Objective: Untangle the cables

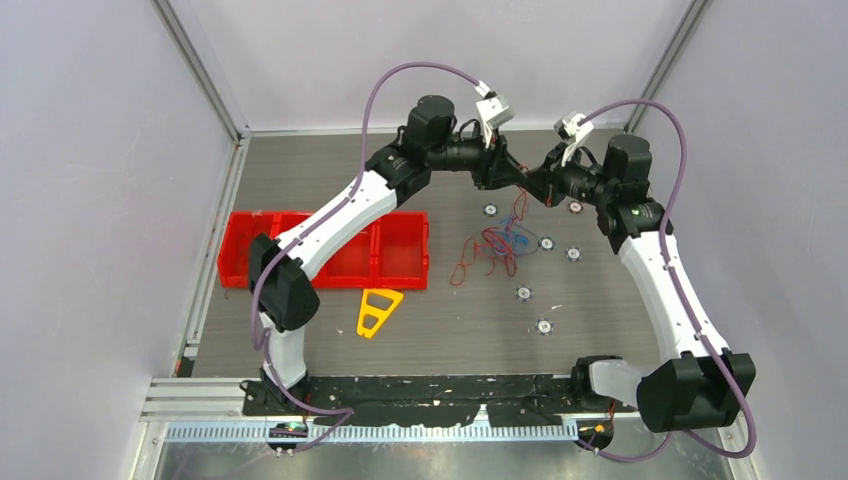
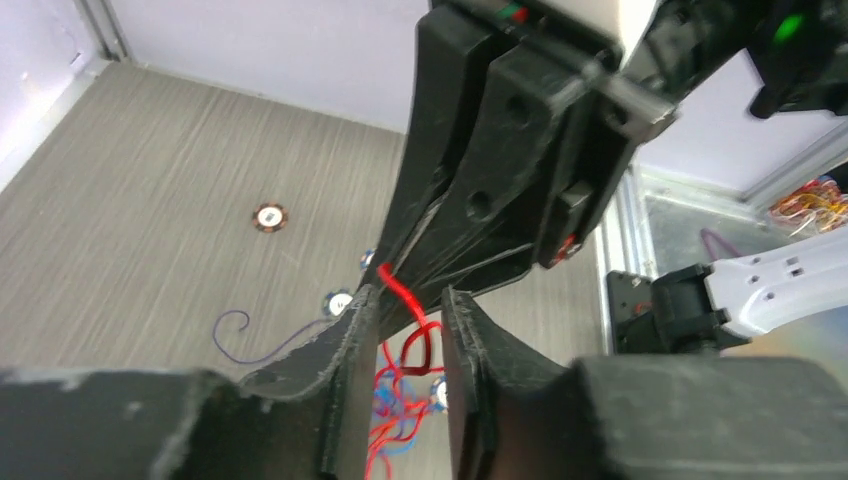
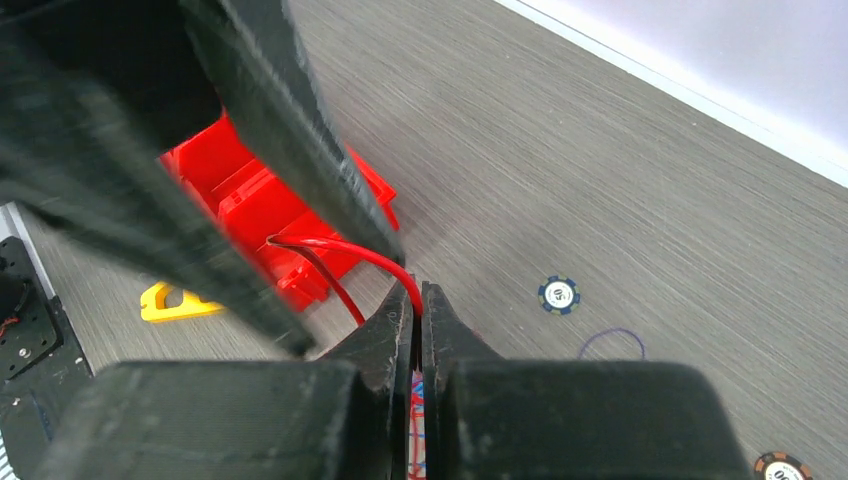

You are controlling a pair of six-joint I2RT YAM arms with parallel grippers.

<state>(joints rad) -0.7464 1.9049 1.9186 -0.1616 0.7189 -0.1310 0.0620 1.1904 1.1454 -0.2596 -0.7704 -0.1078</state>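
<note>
**Entry: red cable between two grippers**

We list the right gripper (image 3: 418, 300) clamped on one red cable (image 3: 370, 254), upper centre of the overhead view. The left gripper (image 2: 405, 310) stands parted, jaws flanking that strand (not pinching it). The other cables (image 1: 497, 245) lie tangled on the counter (image 1: 450, 330) below, and the strand runs down to them.

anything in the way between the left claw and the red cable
Nothing visible does. The red cable runs through the gap of the open left claw. The right claw, shut on the same strand, sits just beyond without blocking it.
</note>
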